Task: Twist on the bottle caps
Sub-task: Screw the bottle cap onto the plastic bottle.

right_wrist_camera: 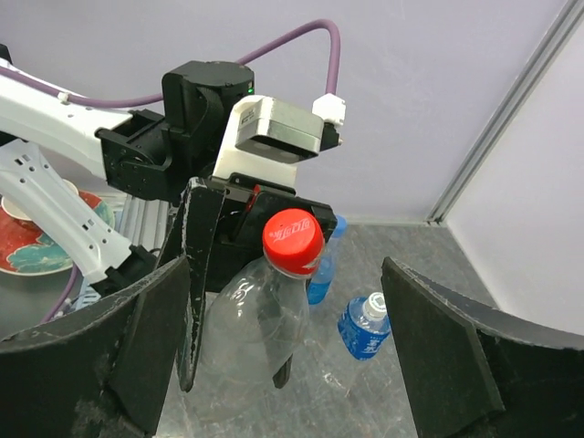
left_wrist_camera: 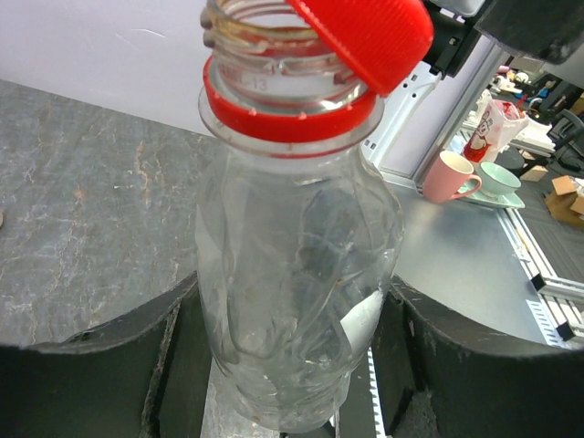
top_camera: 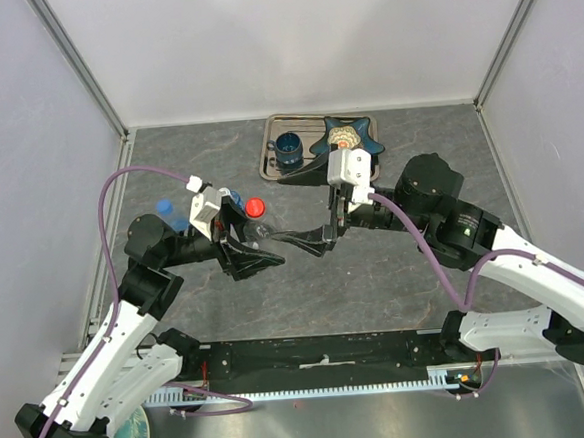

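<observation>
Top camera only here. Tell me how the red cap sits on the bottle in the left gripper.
Observer: The left wrist view shows the red cap lying tilted over one side of the neck of the clear bottle. The mouth is partly uncovered and the cap is not threaded on.
Operator: Report the right gripper.
Observer: Its own camera shows the right gripper open wide, with clear gaps between its fingers and the bottle.
Operator: Confirm the left grip.
Observer: In its wrist view, the fingers of the left gripper press both sides of the bottle's body.
</observation>
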You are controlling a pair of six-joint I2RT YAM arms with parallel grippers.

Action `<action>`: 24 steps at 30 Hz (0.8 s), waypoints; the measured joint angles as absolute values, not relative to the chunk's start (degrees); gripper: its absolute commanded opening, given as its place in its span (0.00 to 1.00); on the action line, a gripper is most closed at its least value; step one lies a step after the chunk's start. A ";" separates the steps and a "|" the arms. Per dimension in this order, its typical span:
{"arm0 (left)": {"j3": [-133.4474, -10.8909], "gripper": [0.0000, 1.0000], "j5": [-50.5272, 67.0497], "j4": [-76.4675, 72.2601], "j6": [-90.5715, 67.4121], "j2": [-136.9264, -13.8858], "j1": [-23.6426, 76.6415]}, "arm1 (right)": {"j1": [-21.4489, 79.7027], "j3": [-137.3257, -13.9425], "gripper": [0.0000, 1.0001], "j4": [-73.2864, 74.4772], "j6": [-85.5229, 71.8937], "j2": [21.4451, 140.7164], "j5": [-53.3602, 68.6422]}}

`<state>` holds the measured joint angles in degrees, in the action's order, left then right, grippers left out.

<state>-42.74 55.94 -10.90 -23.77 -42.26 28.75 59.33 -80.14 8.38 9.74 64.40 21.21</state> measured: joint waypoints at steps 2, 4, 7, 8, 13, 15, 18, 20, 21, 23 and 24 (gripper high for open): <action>-42.74 0.02 56.05 -10.90 -23.92 -42.26 28.75 | 59.33 -79.59 0.92 6.63 10.04 64.40 21.23; -42.74 0.02 56.10 -10.90 -24.14 -42.26 28.75 | 59.33 -79.29 0.92 5.67 10.33 64.55 21.43; -42.74 0.02 56.51 -10.92 -24.34 -42.26 28.75 | 59.27 -79.26 0.92 4.19 10.57 65.36 22.37; -42.74 0.02 56.73 -10.90 -24.40 -42.26 28.75 | 59.24 -79.26 0.91 3.84 10.61 65.73 22.59; -42.74 0.02 57.58 -10.92 -24.62 -42.26 28.99 | 59.24 -79.26 0.91 3.40 10.72 67.42 24.29; -42.74 0.02 57.63 -10.92 -24.64 -42.26 29.02 | 59.24 -79.26 0.91 3.40 10.76 68.01 24.80; -42.74 0.02 57.63 -10.92 -24.67 -42.26 29.02 | 59.24 -79.26 0.90 2.66 10.76 68.79 25.28; -42.74 0.02 57.63 -10.92 -24.69 -42.26 29.02 | 59.24 -79.26 0.89 1.91 10.76 69.28 25.47; -42.74 0.02 57.63 -10.90 -24.69 -42.26 29.02 | 59.24 -79.26 0.88 1.58 10.76 69.47 25.54; -42.74 0.02 57.63 -10.90 -24.71 -42.26 29.02 | 59.24 -79.26 0.86 0.47 10.72 69.89 25.67; -42.74 0.02 57.63 -10.92 -24.75 -42.26 29.02 | 59.24 -79.26 0.85 0.38 10.72 69.95 25.69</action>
<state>-42.74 57.63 -10.92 -24.75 -42.26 29.02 59.24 -79.26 0.38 10.72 69.95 25.69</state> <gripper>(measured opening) 0.664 0.885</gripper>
